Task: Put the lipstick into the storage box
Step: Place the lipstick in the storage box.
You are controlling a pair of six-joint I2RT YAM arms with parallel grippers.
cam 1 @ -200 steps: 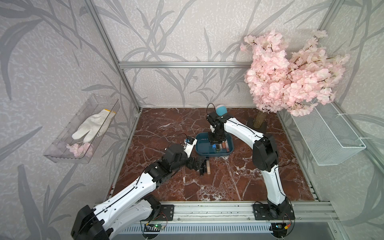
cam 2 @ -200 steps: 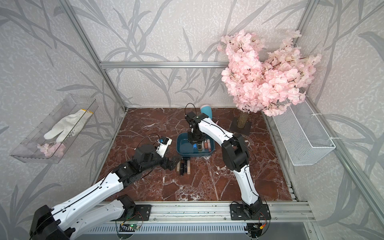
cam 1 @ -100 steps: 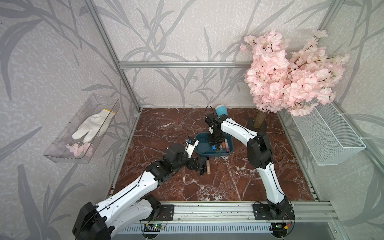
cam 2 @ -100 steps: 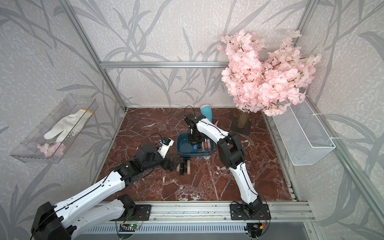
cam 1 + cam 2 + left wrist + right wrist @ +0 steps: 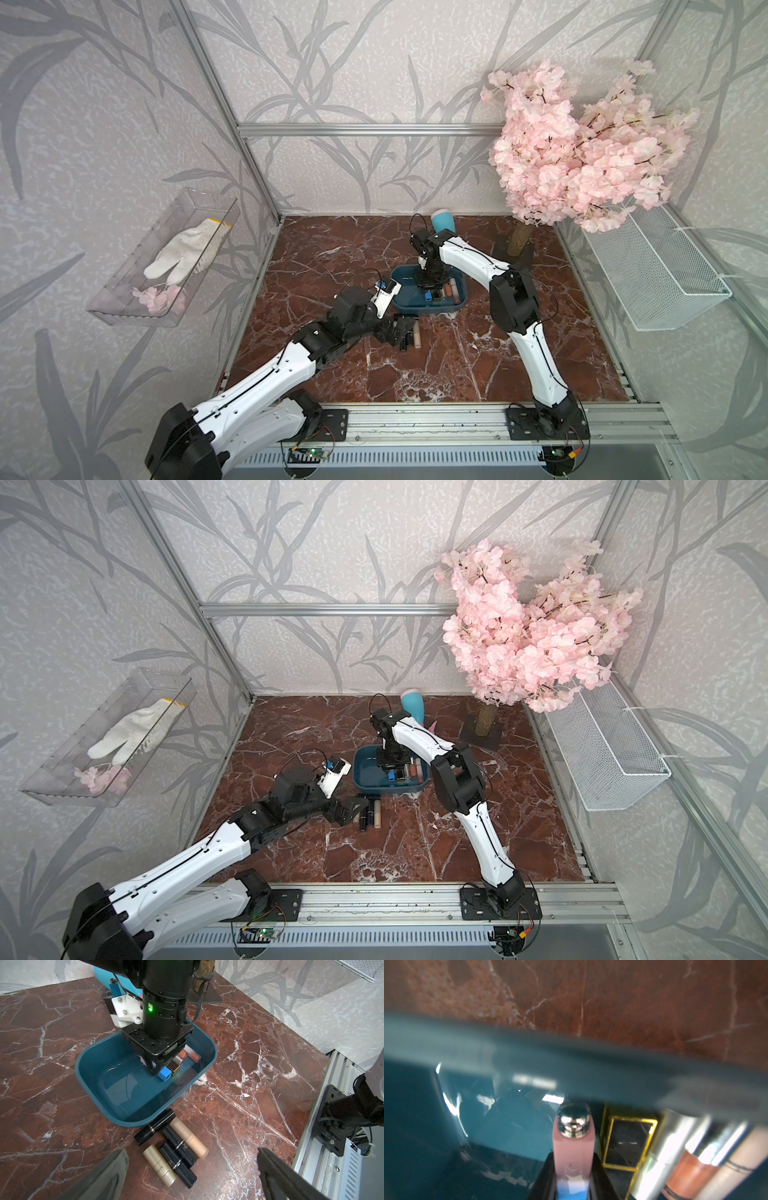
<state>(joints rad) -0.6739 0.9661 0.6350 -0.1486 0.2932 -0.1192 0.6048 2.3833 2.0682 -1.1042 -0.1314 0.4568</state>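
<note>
since a moment ago the right arm's elbow has swung a little toward the middle, and its claw has come down low inside the storage box point(image 5: 93, 1093). the right gripper point(image 5: 572, 1159) is squeezed shut on the pink and blue lipstick point(image 5: 574, 1140), which sits right between its fingers, down in the box. that lipstick lies flat, its long way lined up with the other lipsticks point(image 5: 629, 1142) in there (silver knob at one end, blue at the other). letting go looks like the next job, and the right arm is the near one. the left gripper point(image 5: 191, 1151) hangs wide open and empty over the loose lipsticks point(image 5: 188, 1139) on the table point(image 5: 259, 1059), just beside the box. whether the held lipstick touches the box floor is hard to tell, because the box wall looks blurry up close.
</note>
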